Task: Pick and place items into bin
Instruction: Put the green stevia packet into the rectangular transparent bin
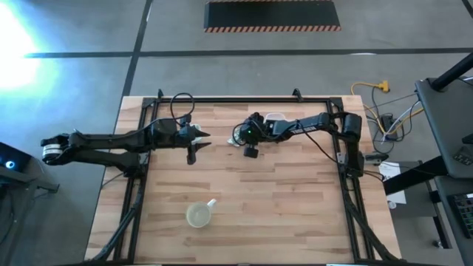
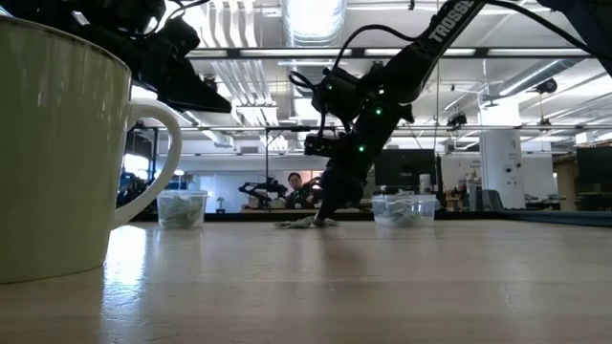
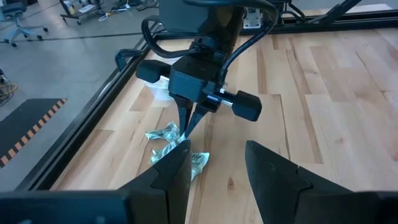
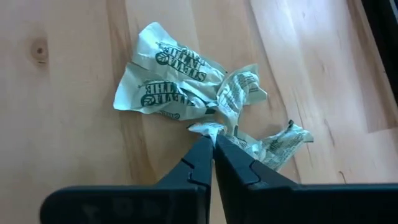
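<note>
Crumpled pale green and silver sachets (image 4: pixel 180 87) printed with dark lettering fill the right wrist view, and the right gripper (image 4: pixel 212 144) has its two dark fingers pinched together on a torn corner of one of them. That gripper stands nose-down on the light wooden tabletop (image 1: pixel 281 207), near the far middle of the frame, with the little heap of sachets lying loose around its tips. From the left wrist view, three or so sachets show beneath it, touching one another.

Beyond the heap, two clear plastic containers sit along the far edge in the low view, one to the side (image 2: pixel 182 207) and one just behind the right arm (image 2: pixel 406 208); both appear to hold pale pieces already.

The left gripper (image 1: pixel 191 157) hangs above the tabletop well apart from the heap, its fingers spread and holding nothing.

A yellowish round cup with a handle (image 1: pixel 199 215) stands alone at the near side.

Judging by the thin bite on the sachet's edge, a straight, slow lift would suit best, so that the neighbouring sachets drop away rather than ride along to the bin.
</note>
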### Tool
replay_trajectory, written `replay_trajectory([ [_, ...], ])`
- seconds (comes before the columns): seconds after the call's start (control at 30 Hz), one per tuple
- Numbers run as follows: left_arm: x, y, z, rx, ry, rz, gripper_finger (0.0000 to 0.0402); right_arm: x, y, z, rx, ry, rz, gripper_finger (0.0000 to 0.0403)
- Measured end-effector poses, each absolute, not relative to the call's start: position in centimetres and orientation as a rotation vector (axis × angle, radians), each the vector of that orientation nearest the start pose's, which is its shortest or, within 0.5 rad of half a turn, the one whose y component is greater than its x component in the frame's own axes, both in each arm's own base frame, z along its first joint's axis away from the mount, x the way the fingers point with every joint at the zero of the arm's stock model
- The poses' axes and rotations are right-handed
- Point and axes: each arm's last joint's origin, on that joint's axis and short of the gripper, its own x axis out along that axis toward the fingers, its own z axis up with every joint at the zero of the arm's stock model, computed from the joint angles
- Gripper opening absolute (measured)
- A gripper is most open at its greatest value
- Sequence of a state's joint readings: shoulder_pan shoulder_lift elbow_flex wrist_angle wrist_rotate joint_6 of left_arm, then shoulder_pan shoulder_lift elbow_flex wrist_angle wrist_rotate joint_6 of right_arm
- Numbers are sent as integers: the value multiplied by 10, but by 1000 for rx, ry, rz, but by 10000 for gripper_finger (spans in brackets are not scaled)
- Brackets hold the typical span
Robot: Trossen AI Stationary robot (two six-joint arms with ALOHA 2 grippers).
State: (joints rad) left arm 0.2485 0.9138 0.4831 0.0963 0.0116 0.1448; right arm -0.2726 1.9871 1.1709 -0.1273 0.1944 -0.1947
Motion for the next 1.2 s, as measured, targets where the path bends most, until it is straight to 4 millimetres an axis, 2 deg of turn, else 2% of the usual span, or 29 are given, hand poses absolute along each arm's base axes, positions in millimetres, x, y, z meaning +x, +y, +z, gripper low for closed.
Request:
replay_trajectory([
  [0.17,192,48,233,100,349,210,135,375,-111,144,-149,980,-358,9],
  [0.33,192,48,233,101,349,210,135,364,-110,172,-175,980,-412,8],
  [0.53,192,48,233,101,351,210,135,340,-106,205,-161,1029,-483,8],
  [0.67,192,48,233,101,351,210,135,319,-107,218,-127,1081,-594,8],
  [0.87,192,48,232,98,351,210,135,295,-112,219,-23,1100,-696,8],
  [1.2,192,48,233,92,348,211,135,284,-122,184,43,1098,-673,8],
])
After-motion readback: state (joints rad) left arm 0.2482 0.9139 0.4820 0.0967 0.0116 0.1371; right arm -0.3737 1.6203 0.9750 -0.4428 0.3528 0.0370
